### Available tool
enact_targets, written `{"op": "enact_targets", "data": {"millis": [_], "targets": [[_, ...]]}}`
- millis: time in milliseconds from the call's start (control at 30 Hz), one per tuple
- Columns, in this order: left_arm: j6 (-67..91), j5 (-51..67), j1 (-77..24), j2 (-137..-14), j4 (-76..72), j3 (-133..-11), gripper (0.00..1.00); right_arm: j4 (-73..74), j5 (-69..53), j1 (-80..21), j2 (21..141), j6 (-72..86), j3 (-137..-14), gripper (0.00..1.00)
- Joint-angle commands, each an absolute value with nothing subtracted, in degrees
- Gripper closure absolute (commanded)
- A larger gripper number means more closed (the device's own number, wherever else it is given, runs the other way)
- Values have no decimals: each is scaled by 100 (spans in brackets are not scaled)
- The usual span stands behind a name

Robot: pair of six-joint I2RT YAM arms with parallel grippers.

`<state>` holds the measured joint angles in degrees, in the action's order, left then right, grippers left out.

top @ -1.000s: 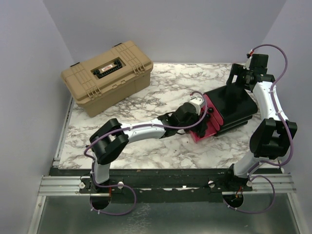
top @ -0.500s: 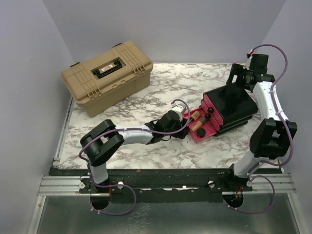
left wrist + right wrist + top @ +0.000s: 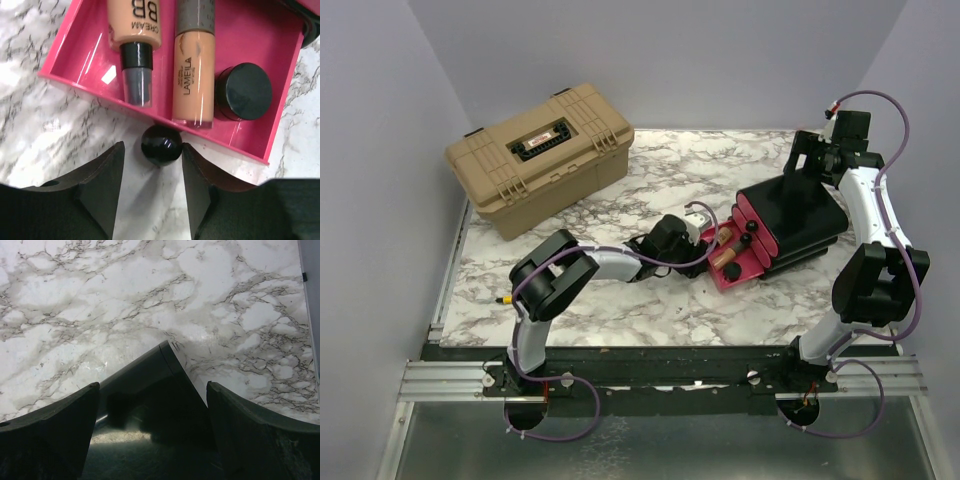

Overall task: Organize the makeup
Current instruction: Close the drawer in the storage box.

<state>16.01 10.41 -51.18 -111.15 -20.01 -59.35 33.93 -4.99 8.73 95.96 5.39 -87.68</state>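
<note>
My left end effector (image 3: 152, 150), released, flanks the knob (image 3: 161, 145). Two tubes (image 3: 194, 75) and a jar (image 3: 243, 91) lie in the drawer (image 3: 250, 35) toward the counter's (image 3: 620, 310) right edge. My right end effector (image 3: 152, 390) straddles the box (image 3: 800, 220) corner, open.

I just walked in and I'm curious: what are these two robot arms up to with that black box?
The left gripper hangs open around the round black knob of a pink plastic drawer pulled out of the black box. Two peach makeup tubes and a small round black jar lie in the drawer. The right gripper, open, straddles the box's far corner.
</note>
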Motion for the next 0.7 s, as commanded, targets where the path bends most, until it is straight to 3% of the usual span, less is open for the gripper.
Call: {"op": "enact_targets", "data": {"millis": [0,667], "targets": [[1067,1718,-5039,-11529,-2057,-6512,52,3763,-887,810,9594,551,-8832,8],[1678,1424,-5253,-13021,-2243,-8720,53,3920,-1195,817,9627,571,-8990,8]]}}
